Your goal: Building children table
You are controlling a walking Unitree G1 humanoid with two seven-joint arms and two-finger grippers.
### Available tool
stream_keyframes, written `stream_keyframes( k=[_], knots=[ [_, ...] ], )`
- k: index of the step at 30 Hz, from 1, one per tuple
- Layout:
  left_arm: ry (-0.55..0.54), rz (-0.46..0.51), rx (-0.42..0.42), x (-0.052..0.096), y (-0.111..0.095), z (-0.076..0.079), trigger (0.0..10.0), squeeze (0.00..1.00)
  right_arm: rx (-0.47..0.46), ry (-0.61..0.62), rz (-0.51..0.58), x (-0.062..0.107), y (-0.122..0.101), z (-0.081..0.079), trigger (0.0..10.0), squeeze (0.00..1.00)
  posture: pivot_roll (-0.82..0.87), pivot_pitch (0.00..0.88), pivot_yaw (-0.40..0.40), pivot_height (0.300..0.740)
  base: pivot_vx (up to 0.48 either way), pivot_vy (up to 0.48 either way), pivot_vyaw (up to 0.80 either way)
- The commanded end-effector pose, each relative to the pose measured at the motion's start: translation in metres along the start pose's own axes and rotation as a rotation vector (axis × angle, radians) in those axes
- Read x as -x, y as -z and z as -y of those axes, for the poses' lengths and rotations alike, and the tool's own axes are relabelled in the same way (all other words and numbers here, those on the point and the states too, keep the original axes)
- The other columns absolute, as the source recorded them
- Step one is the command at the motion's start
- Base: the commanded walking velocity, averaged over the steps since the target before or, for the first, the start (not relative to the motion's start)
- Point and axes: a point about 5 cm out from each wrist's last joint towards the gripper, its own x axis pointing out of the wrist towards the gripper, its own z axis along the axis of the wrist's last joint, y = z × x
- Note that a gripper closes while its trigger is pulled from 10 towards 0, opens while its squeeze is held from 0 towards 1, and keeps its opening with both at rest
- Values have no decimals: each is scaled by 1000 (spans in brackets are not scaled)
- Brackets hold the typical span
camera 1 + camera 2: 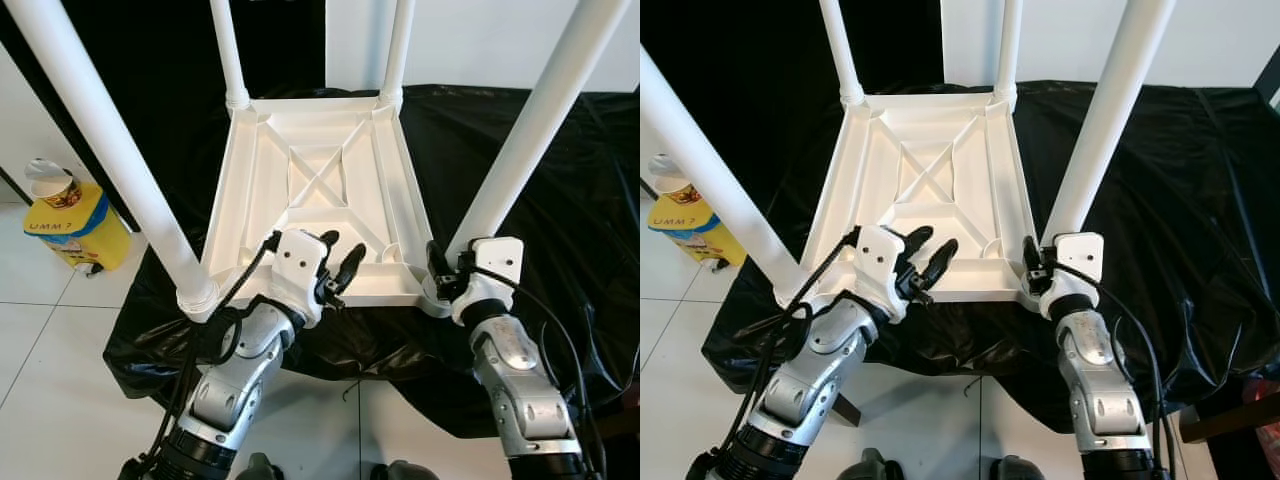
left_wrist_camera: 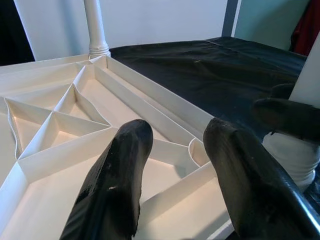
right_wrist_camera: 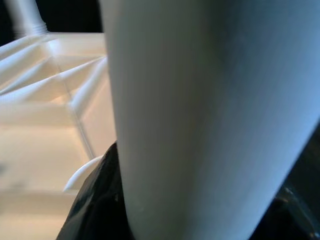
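Observation:
A white plastic children's table point(image 1: 250, 200) lies upside down on a black cloth, its ribbed underside facing up. All its white legs stand upward: near left point(image 1: 110, 140), near right point(image 1: 540, 120), far left point(image 1: 228, 50), far right point(image 1: 398, 45). My left gripper point(image 1: 342, 252) hovers open over the near edge of the underside, fingers point(image 2: 120, 185) apart above a rib. My right gripper point(image 1: 438, 272) is at the base of the near right leg point(image 3: 200, 110), shut around it where it meets the corner socket.
The black cloth point(image 1: 560, 230) covers a low support and hangs over its near edge. A yellow container point(image 1: 80, 228) with a paper cup on top stands on the white tiled floor point(image 1: 50, 380) to the left. A white wall point(image 1: 480, 40) is behind.

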Motion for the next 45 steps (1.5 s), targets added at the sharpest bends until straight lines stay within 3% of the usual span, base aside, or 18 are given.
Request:
stream_keyframes(
  k=[1, 6, 14, 15, 16, 17, 24, 26, 31, 32, 33, 34, 37, 43, 44, 45],
  knots=[
    [192, 1, -5, -1, 2, 11, 10000, 0, -22, 86, -129, 4, 23, 6, 10000, 0, 2, 62, -2, 740, 0, 0, 0],
    [206, -1, -29, -2, 2, 12, 10000, 0, -67, 66, -132, 0, 24, -9, 10000, 0, 31, 40, -17, 740, 0, 0, 0],
    [194, 6, -40, -1, 2, 10, 10000, 0, -48, 52, -114, -4, 21, -17, 10000, 0, 50, 27, -30, 740, 0, 0, 0],
    [195, 8, -41, -1, 2, 11, 10000, 0, -40, 45, -104, -3, 19, -19, 10000, 514, 51, 27, -30, 740, 0, 0, 0],
    [195, 8, -41, -1, 2, 11, 10000, 0, -40, 45, -104, -3, 19, -19, 10000, 514, 51, 27, -30, 740, 0, 0, 0],
    [199, 10, -46, -1, 1, 12, 10000, 0, -25, 34, -85, -3, 18, -20, 10000, 1000, 55, 21, -31, 740, 0, 0, 0],
    [211, 16, -57, -2, 1, 13, 10000, 0, -19, -39, -15, -4, 10, -18, 10000, 1000, 50, 12, -24, 740, 0, 0, 0],
    [216, 18, -59, -2, 0, 13, 10000, 0, -34, -116, 7, -4, 6, -7, 10000, 1000, 51, 8, -23, 740, 0, 0, 0],
    [219, 19, -59, -2, 0, 13, 10000, 0, -29, -174, 25, -5, 4, 1, 10000, 1000, 51, 6, -25, 740, 0, 0, 0],
    [223, 18, -58, -2, 1, 14, 10000, 0, -19, -269, 22, -4, 3, 5, 10000, 451, 46, 4, -25, 740, 0, 0, 0],
    [223, 18, -58, -2, 1, 14, 10000, 0, -19, -269, 22, -4, 3, 5, 10000, 451, 46, 4, -25, 740, 0, 0, 0],
    [225, 16, -57, -1, 1, 14, 10000, 0, 8, -357, 8, -4, 3, 11, 10000, 0, 48, 2, -31, 740, 0, 0, 0],
    [228, 20, -49, -2, 1, 16, 10000, 0, 71, -473, -11, -7, 0, 28, 10000, 0, 49, 0, -35, 740, 0, 0, 0],
    [229, 21, -49, -1, 1, 17, 10000, 0, 139, -544, -45, -11, 1, 37, 10000, 0, 52, 0, -39, 740, 0, 0, 0],
    [229, 22, -49, -1, 1, 17, 10000, 0, 162, -569, -62, -13, 2, 40, 9569, 0, 55, 0, -41, 740, 0, 0, 0],
    [229, 23, -50, -1, 1, 17, 10000, 0, 174, -586, -75, -15, 4, 43, 471, 0, 59, 0, -44, 740, 0, 0, 0]
  ],
)
